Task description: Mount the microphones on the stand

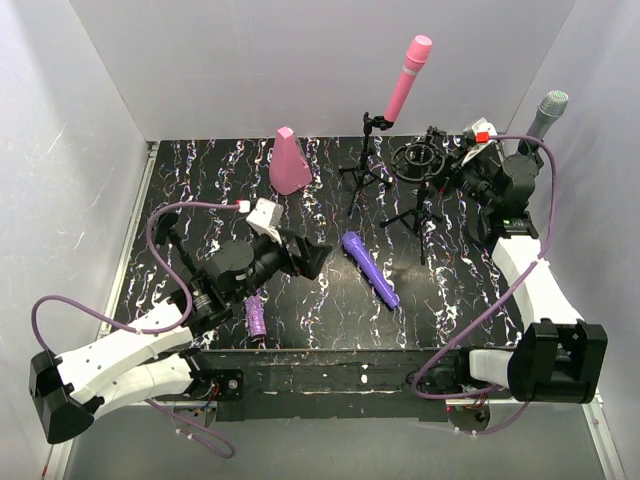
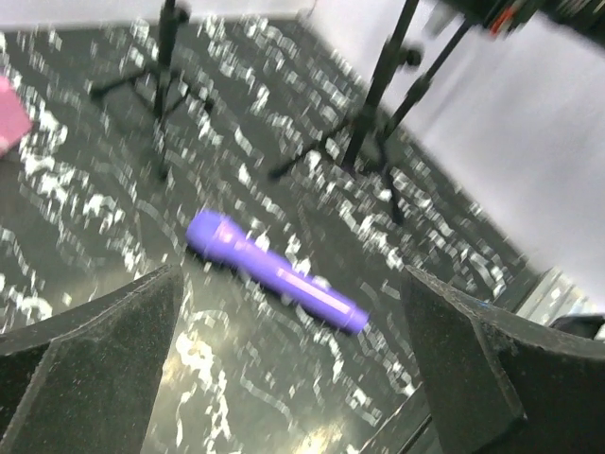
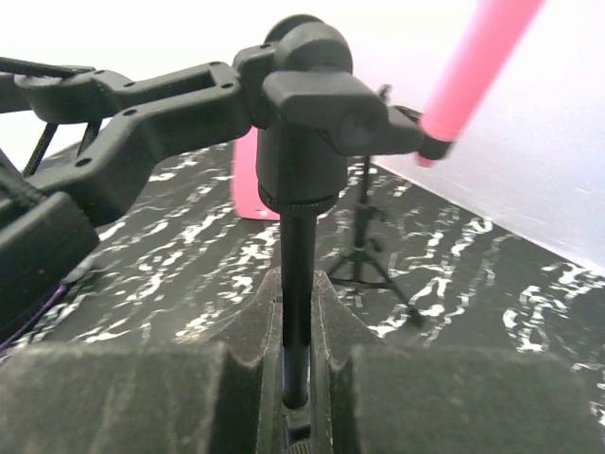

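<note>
Violet microphone [image 1: 370, 268] lies (flat) before spread left gripper [image 2: 293, 284]; right gripper [image 3: 298, 378] pinches stand pole [image 3: 298, 274].

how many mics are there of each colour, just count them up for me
pink microphone: 1
silver-grey microphone: 1
smooth violet microphone: 1
glittery purple microphone: 1
total: 4
</note>
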Robot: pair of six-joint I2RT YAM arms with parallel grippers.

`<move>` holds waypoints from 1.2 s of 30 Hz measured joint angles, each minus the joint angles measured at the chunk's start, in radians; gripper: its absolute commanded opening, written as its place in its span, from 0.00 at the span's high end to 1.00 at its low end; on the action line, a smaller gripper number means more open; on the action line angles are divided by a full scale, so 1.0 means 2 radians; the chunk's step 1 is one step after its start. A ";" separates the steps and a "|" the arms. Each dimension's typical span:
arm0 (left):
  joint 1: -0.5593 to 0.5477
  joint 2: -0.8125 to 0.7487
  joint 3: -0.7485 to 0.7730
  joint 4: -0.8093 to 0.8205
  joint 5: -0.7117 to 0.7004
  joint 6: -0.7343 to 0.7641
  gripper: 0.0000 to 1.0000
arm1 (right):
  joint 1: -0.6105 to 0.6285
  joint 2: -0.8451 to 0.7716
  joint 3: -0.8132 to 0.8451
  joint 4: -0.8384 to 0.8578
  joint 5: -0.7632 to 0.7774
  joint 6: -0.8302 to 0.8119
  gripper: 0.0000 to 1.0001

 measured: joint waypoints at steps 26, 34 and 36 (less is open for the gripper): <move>0.000 -0.023 -0.037 -0.175 -0.038 -0.048 0.02 | -0.041 0.022 -0.187 0.215 0.064 -0.036 0.63; 0.000 -0.030 -0.037 -0.234 -0.054 -0.074 0.02 | -0.062 -0.006 -0.191 0.167 0.048 -0.041 0.35; 0.000 -0.031 -0.036 -0.251 -0.058 -0.083 0.02 | -0.072 -0.017 -0.193 0.151 0.045 -0.043 0.31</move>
